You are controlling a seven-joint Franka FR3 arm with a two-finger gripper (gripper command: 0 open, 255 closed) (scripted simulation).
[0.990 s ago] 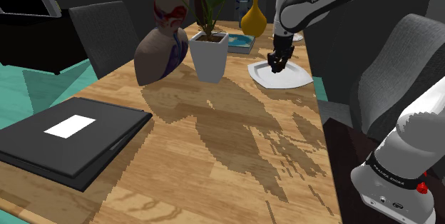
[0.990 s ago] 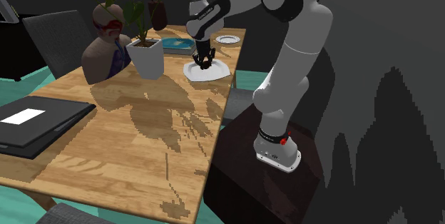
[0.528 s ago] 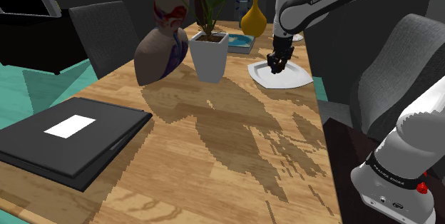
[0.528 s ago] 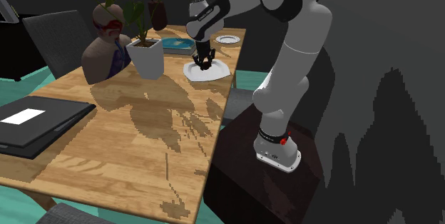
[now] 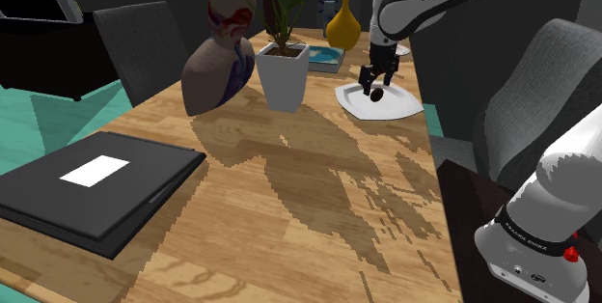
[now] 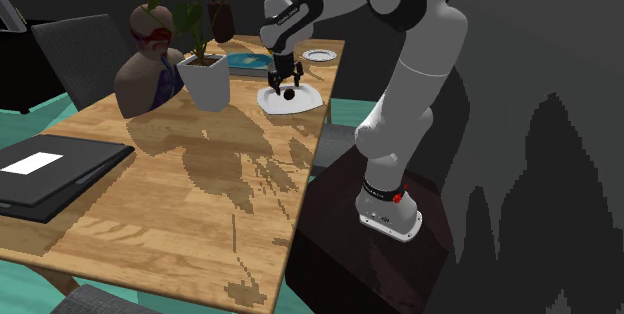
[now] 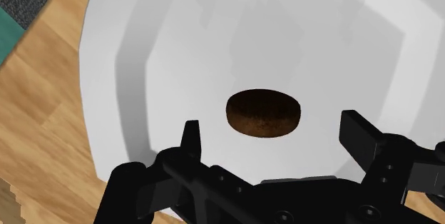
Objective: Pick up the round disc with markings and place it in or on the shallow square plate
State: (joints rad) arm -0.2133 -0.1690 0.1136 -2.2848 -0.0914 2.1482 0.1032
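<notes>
The all-black 2-finger claw (image 7: pixel 274 131) hangs with its fingers spread, gripping nothing. Just beyond them, the dark brown round disc (image 7: pixel 262 113) stands on its edge in the middle of the shallow white square plate (image 7: pixel 135 58). The plate sits on the wood-grain table (image 7: pixel 39 115), near a white plant pot (image 5: pixel 283 77).

Laptop (image 5: pixel 106 195), bust (image 5: pixel 216 60), potted plant (image 5: pixel 283 77), yellow vase (image 5: pixel 342 24)

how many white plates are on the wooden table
2: a shallow square white plate under the black gripper, and a small round white plate just beyond it; others could be hidden.
</notes>
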